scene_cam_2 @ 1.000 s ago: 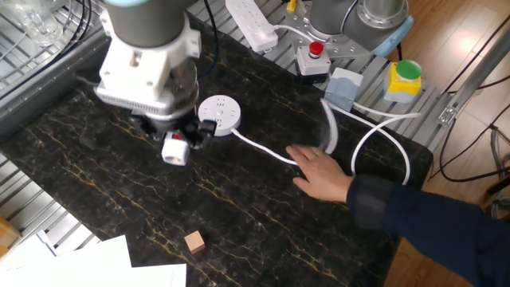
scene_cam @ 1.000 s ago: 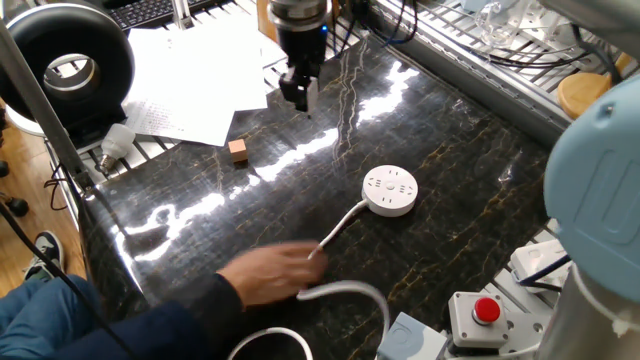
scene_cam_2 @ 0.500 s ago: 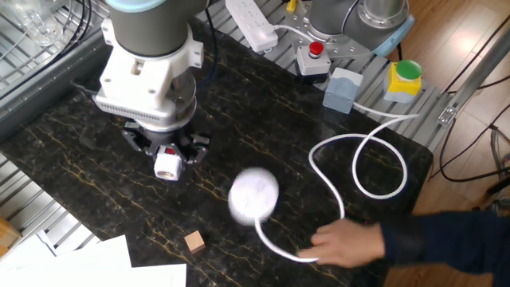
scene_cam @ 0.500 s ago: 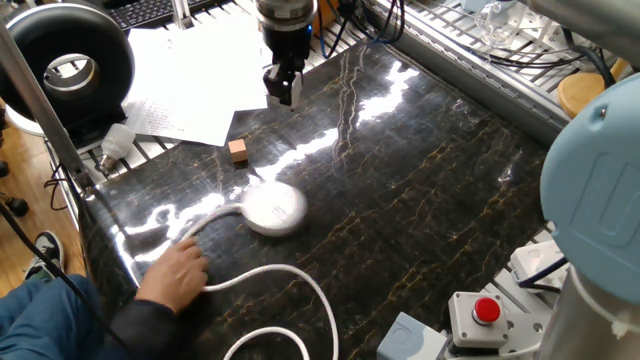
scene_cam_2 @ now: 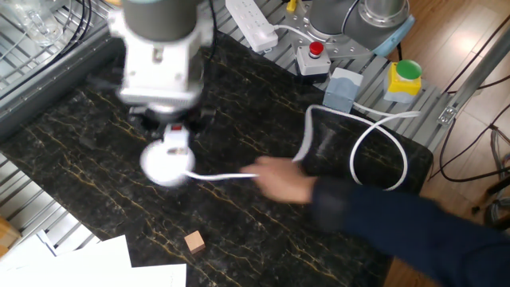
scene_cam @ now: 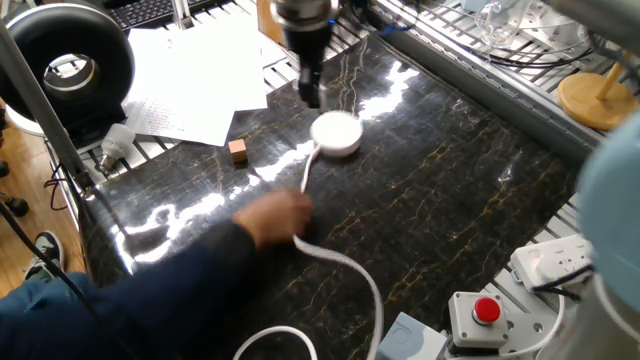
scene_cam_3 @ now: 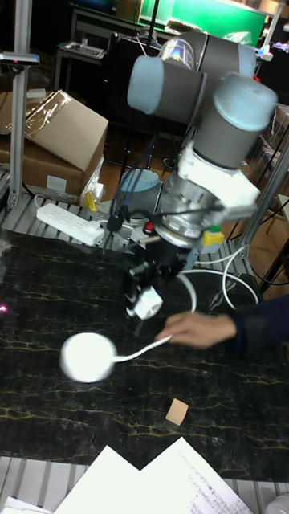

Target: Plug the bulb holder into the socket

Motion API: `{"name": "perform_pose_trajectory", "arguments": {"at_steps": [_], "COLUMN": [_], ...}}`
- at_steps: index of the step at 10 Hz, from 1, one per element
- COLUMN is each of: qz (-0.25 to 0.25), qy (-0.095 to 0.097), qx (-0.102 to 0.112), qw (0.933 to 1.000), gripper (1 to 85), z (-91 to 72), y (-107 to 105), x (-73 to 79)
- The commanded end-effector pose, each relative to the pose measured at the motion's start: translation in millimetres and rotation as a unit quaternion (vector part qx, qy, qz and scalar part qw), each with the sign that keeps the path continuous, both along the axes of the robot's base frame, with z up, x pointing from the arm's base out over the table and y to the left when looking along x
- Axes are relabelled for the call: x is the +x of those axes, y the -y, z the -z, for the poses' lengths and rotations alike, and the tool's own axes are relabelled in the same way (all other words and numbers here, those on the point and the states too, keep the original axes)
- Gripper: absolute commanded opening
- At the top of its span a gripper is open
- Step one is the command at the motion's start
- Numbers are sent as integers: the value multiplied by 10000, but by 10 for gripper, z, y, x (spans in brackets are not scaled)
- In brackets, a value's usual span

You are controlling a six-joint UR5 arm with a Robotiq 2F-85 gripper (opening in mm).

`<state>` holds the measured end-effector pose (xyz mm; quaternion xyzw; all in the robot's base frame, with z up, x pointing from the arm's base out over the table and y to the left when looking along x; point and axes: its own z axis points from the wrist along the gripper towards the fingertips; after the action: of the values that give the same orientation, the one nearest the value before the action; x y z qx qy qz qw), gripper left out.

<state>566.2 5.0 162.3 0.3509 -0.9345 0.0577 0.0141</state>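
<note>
My gripper is shut on the bulb holder, a small white boxy plug with a red mark, held above the dark table. The tall fixed view shows the bulb holder between the fingers. The socket, a round white disc, is motion-blurred just in front of and below the bulb holder. It appears again as the socket beside my gripper, and as the socket to the lower left of the plug. A person's hand holds its white cord.
A tan wooden cube lies left of the socket. Papers and a light bulb sit at the table's far left. A power strip, a red button box and a green button line one edge.
The hand pulled the cord and the socket slid from the table's middle to just under my gripper. My gripper, still holding the bulb holder, barely shifted.
</note>
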Motion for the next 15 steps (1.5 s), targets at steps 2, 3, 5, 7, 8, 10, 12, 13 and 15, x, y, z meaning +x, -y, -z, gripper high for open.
{"name": "perform_pose_trajectory", "arguments": {"at_steps": [2, 3, 5, 7, 8, 10, 12, 13, 15], "qz": [1025, 315, -1194, -2549, -2991, -2979, -2885, -3077, -4106], "qy": [576, 430, 275, 403, 406, 484, 275, 276, 319], "qx": [608, 527, 344, -155, -327, -656, -434, -476, -580], "qw": [9912, 9972, 9919, 9660, 9528, 9511, 9561, 9499, 9094], "gripper": [13, 13, 13, 13, 13, 13, 13, 13, 13], "z": [313, 411, 528, 459, 452, 449, 500, 496, 494], "y": [370, 591, 745, 620, 500, 314, 271, 308, 465], "x": [-134, -118, 86, 513, 613, 553, 402, 381, 441]}}
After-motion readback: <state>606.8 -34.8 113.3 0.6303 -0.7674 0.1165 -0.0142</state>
